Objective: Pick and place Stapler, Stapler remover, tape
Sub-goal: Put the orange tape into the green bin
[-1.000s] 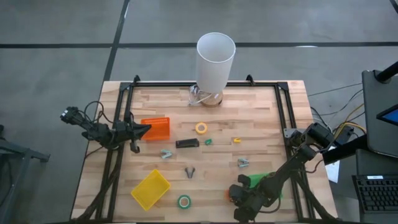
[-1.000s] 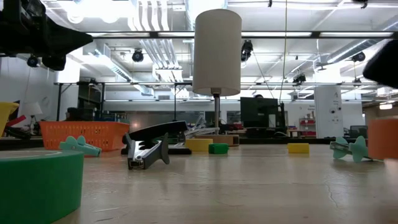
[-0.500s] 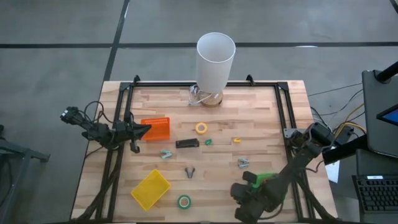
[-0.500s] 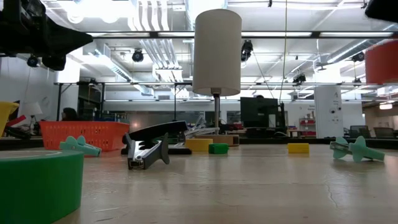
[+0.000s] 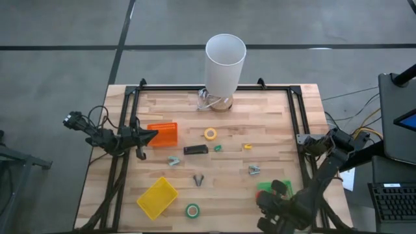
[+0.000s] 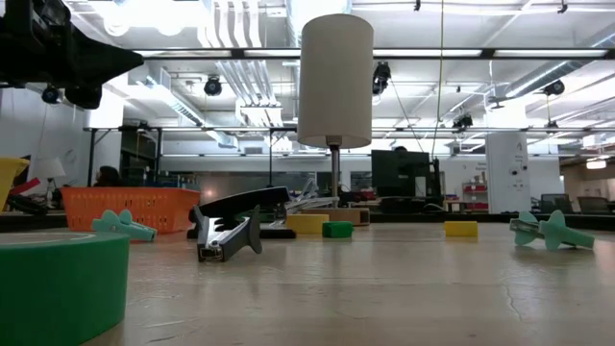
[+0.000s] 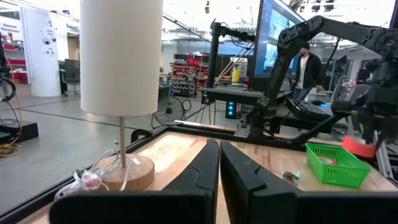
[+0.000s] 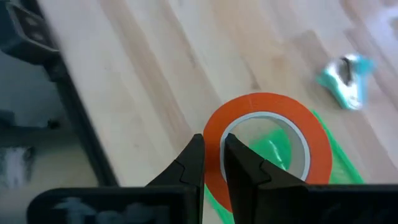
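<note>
Right end effector: at the near right corner of the desk, held above the green tray; fingers pinched narrow on the rim of the orange-red tape ring, one finger inside the ring and one outside.
Orange-red tape ring: held over the green tray, which shows through its hole in the right wrist view.
Left end effector: at the left edge of the desk, just beside the orange basket; fingers pressed together, nothing between them.
Stapler: lying flat near the middle of the desk, right of the orange basket.
Yellow tape ring: flat on the desk, just behind the stapler.
Green tape ring: flat at the near edge, beside the yellow tray.
Staple removers: one grey near the centre front, one near the stapler's left end, one teal near the green tray.
Lamp: white shade, standing at the far edge of the desk.
</note>
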`<move>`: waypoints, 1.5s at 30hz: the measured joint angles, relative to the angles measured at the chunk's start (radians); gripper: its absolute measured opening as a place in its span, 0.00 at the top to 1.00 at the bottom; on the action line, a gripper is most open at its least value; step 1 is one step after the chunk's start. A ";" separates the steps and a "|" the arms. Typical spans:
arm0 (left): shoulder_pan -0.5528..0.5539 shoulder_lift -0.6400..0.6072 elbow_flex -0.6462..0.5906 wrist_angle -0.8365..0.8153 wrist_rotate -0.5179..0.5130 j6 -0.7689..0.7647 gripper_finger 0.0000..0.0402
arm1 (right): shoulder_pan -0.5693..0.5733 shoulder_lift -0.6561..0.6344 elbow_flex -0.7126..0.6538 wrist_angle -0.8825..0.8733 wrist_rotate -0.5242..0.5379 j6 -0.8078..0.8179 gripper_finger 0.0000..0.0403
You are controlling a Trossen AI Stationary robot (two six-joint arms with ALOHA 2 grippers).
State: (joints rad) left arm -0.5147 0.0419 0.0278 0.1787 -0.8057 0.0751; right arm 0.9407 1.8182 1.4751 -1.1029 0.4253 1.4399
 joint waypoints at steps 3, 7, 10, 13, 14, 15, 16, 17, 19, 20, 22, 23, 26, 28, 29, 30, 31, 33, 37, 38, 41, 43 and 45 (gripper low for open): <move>0.000 0.000 0.000 0.000 0.000 0.000 0.95 | 0.033 -0.001 -0.018 -0.046 0.010 0.081 0.91; 0.000 0.000 0.000 0.000 0.000 0.000 0.95 | 0.071 -0.001 -0.038 -0.077 0.012 0.176 0.91; 0.000 0.000 0.000 0.000 0.000 0.000 0.95 | 0.098 -0.002 -0.048 -0.095 0.011 0.229 0.91; 0.000 0.000 0.000 0.000 0.000 0.000 0.95 | 0.121 -0.004 -0.071 -0.106 -0.006 0.291 0.91; 0.000 0.000 0.000 0.000 0.000 0.000 0.95 | 0.131 -0.006 -0.082 -0.106 -0.009 0.314 0.91; 0.000 0.000 0.000 0.000 0.000 0.000 0.95 | 0.140 -0.010 -0.093 -0.105 -0.010 0.340 0.91; 0.000 0.000 0.000 0.000 0.000 0.000 0.95 | 0.147 -0.014 -0.104 -0.106 -0.009 0.361 0.91; 0.000 0.000 0.000 0.000 0.000 0.000 0.95 | 0.154 -0.019 -0.117 -0.106 -0.009 0.375 0.91; 0.000 0.000 0.000 0.000 0.000 0.000 0.95 | 0.167 -0.029 -0.149 -0.101 -0.009 0.409 0.91; 0.000 0.000 0.000 0.000 0.000 0.000 0.95 | 0.171 -0.036 -0.167 -0.097 -0.010 0.427 0.91; 0.000 0.000 0.000 0.000 0.000 0.000 0.95 | 0.179 -0.057 -0.206 -0.088 -0.011 0.458 0.91; 0.000 0.000 0.000 0.000 0.000 0.000 0.95 | 0.181 -0.070 -0.228 -0.076 -0.010 0.471 0.91; 0.000 0.000 0.000 0.000 0.000 0.000 0.95 | 0.181 -0.111 -0.303 -0.008 -0.009 0.486 0.91; 0.000 0.000 0.000 0.000 0.000 0.000 0.95 | 0.179 -0.144 -0.359 0.056 -0.007 0.488 0.91; 0.000 0.000 0.000 -0.001 0.000 0.000 0.95 | 0.179 -0.159 -0.387 0.102 -0.007 0.491 0.91; 0.000 0.000 0.000 0.000 0.000 0.000 0.95 | 0.179 -0.171 -0.416 0.150 -0.010 0.491 0.91; 0.000 0.000 0.000 0.000 0.000 0.000 0.95 | 0.178 -0.180 -0.444 0.191 -0.013 0.491 0.91; 0.000 0.000 0.000 0.000 0.000 0.000 0.95 | 0.178 -0.194 -0.494 0.258 -0.015 0.492 0.91; 0.000 0.000 0.000 0.000 0.000 0.000 0.95 | 0.178 -0.214 -0.542 0.284 -0.011 0.495 0.91; 0.000 0.000 0.000 0.000 0.000 0.000 0.95 | 0.178 -0.218 -0.546 0.285 -0.011 0.495 0.91; 0.000 0.000 0.000 -0.001 0.000 0.000 0.95 | 0.178 -0.226 -0.548 0.279 -0.013 0.492 0.90; 0.000 0.000 0.000 -0.001 0.000 0.000 0.95 | 0.178 -0.228 -0.544 0.277 -0.015 0.492 0.88; 0.000 0.000 0.000 -0.001 0.000 0.000 0.95 | 0.178 -0.228 -0.540 0.272 -0.015 0.494 0.85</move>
State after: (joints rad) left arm -0.5144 0.0422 0.0280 0.1777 -0.8059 0.0753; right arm 1.1191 1.5898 0.9354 -0.8305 0.4103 1.9336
